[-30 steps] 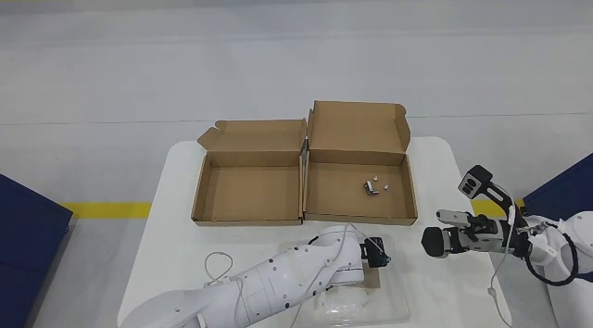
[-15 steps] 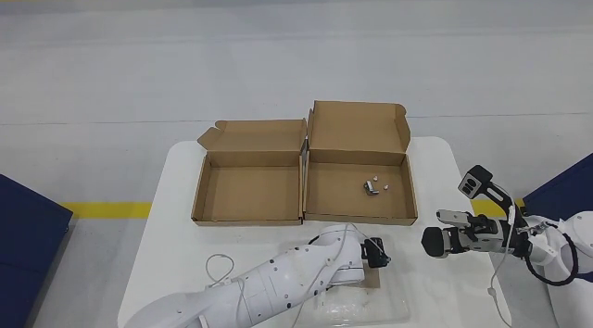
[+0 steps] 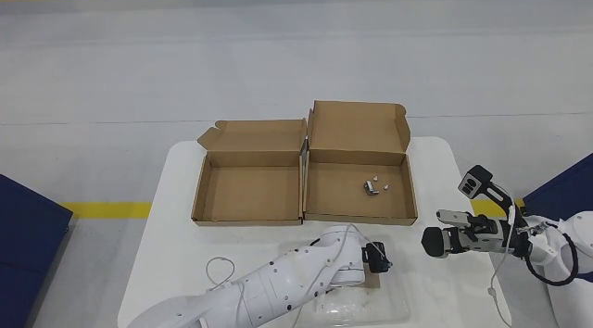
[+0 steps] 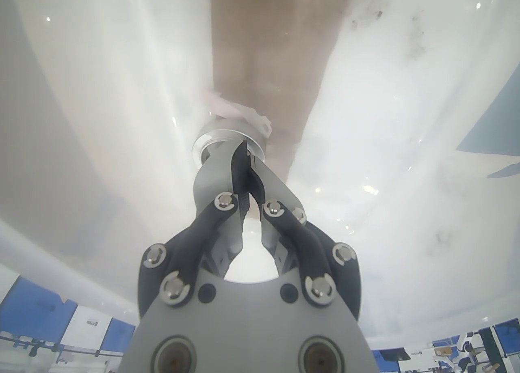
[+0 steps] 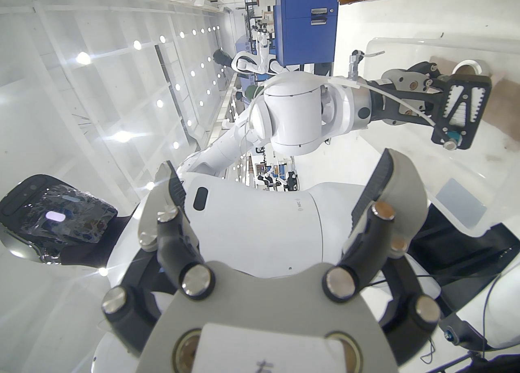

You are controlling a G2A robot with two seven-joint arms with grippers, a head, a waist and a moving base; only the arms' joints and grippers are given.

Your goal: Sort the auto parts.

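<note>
My left gripper (image 4: 243, 149) is shut on the rim of a silver metal ring (image 4: 215, 138) inside a clear plastic tray (image 3: 400, 308) at the table's near edge. A small white plastic clip (image 4: 237, 110) lies just beyond the ring. The top view shows this gripper (image 3: 376, 258) over the tray's far edge. The right wrist view has the same ring (image 5: 471, 65) at the left gripper's tip. My right gripper (image 5: 280, 182) stands open and holds nothing; it hovers at the table's right side (image 3: 429, 242), apart from the tray. A few small parts (image 3: 373, 182) lie in the right cardboard box (image 3: 338, 200).
Two open cardboard boxes sit side by side at the back of the white table; the left box (image 3: 248, 191) holds nothing. A brown patch (image 4: 276, 25) shows through the tray's floor. A thin cable loop (image 3: 219, 266) lies near the left front of the table.
My left gripper has shifted slightly toward the near edge of the table, over the tray. The right arm has kept still.
</note>
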